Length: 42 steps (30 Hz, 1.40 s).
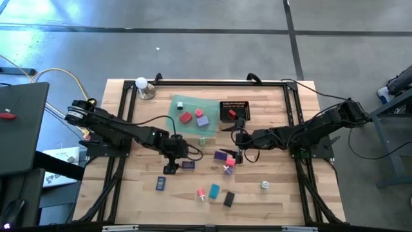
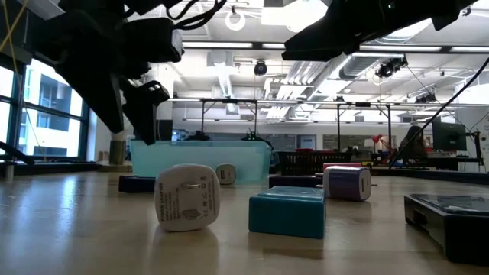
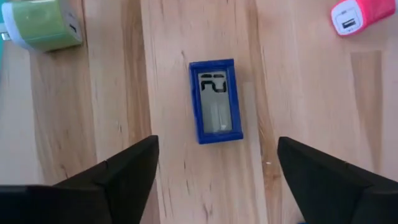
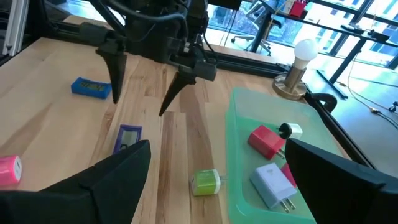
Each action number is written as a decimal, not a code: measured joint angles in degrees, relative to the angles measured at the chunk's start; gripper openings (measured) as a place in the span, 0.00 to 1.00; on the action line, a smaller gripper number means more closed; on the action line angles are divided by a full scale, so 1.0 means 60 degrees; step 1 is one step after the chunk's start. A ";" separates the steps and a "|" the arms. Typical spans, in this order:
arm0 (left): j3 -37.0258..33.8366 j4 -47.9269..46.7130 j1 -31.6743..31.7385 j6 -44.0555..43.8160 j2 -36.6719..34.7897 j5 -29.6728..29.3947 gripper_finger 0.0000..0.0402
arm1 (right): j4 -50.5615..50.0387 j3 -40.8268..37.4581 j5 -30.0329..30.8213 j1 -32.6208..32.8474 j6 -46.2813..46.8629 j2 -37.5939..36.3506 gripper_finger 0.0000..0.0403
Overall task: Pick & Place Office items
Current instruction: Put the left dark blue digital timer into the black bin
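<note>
The office items are small blocks and chargers scattered over the wooden table (image 1: 129, 193). My left gripper (image 3: 216, 180) is open and points down above a small blue rectangular item (image 3: 216, 101) that lies flat on the table; its fingers stand off to either side without touching it. The right wrist view shows this gripper (image 4: 143, 84) hovering over the same item (image 4: 127, 138). My right gripper (image 4: 217, 149) is open and empty, near the tray's (image 1: 183, 103) corner. A red block (image 4: 266, 140) and a white charger (image 4: 273, 185) lie in the translucent green tray.
A green charger (image 4: 205, 182) lies beside the tray, and a pink one (image 3: 351, 15) is nearby. Another blue item (image 1: 161, 183), a teal block (image 1: 214, 190), a black block (image 1: 228, 200) and a white charger (image 1: 264, 185) lie toward the near edge. The black mesh basket (image 1: 234, 111) and a light bulb (image 1: 141, 84) stand at the far side.
</note>
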 joint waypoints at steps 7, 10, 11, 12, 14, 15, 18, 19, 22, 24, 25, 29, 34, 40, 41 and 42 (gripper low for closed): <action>-0.0003 0.0629 -0.0354 -0.1393 -0.0003 0.0310 0.82 | -0.0068 0.0000 -0.0839 0.0026 0.0035 0.0000 0.90; -0.0004 0.0573 -0.0558 -0.1003 -0.0003 0.0155 0.82 | -0.0068 0.0000 -0.1397 0.0026 0.0043 0.0000 0.90; -0.0001 0.0577 -0.0635 -0.0797 -0.0003 -0.0019 0.82 | -0.0069 0.0000 -0.1573 0.0026 0.0043 0.0000 0.90; -0.0001 0.0571 -0.0720 -0.0531 -0.0003 -0.0220 0.82 | -0.0076 0.0000 -0.1747 0.0026 0.0043 0.0000 0.90; -0.0004 0.0488 -0.0887 -0.0007 -0.0003 -0.0730 0.82 | -0.0095 0.0000 -0.2115 0.0026 0.0041 0.0000 0.90; -0.0003 0.0474 -0.0965 0.0176 -0.0003 -0.1027 0.82 | -0.0095 0.0000 -0.2310 0.0026 0.0032 0.0000 0.90; -0.0004 0.0493 -0.1124 0.0337 -0.0003 -0.1702 0.82 | -0.0095 0.0000 -0.2620 0.0026 0.0015 0.0000 0.90; -0.0004 0.0486 -0.1152 0.0298 -0.0003 -0.1807 0.82 | -0.0093 0.0000 -0.2677 0.0026 0.0012 0.0000 0.90; -0.0054 0.0743 -0.1159 -0.0220 0.0219 -0.1822 0.82 | -0.0092 0.0000 -0.2710 0.0026 0.0010 0.0000 0.90; -0.0081 0.0707 -0.1161 -0.0515 0.0477 -0.1749 0.82 | -0.0109 0.0000 -0.2710 0.0026 -0.0025 0.0000 0.90; -0.0081 0.0764 -0.1159 -0.0559 0.0600 -0.1741 0.82 | -0.0118 0.0000 -0.2713 0.0026 -0.0067 0.0000 0.90; -0.0081 0.1002 -0.1154 -0.0437 0.0927 -0.1633 0.82 | -0.0167 0.0000 -0.2769 0.0026 -0.0353 0.0000 0.90; -0.0118 0.1193 -0.1023 -0.0164 0.0959 -0.1524 0.82 | -0.0164 0.0000 -0.2790 0.0026 -0.0431 0.0000 0.90; -0.0588 0.1742 -0.0828 -0.0162 0.0963 -0.1317 0.81 | -0.0164 0.0000 -0.3128 0.0026 -0.0422 0.0000 0.90; -0.0700 0.1885 -0.0798 -0.0160 0.0968 -0.1242 0.81 | -0.0163 0.0000 -0.3281 0.0026 -0.0427 0.0000 0.90; -0.0793 0.2076 -0.0768 -0.0157 0.0970 -0.1136 0.81 | -0.0160 0.0000 -0.3432 0.0026 -0.0437 0.0000 0.90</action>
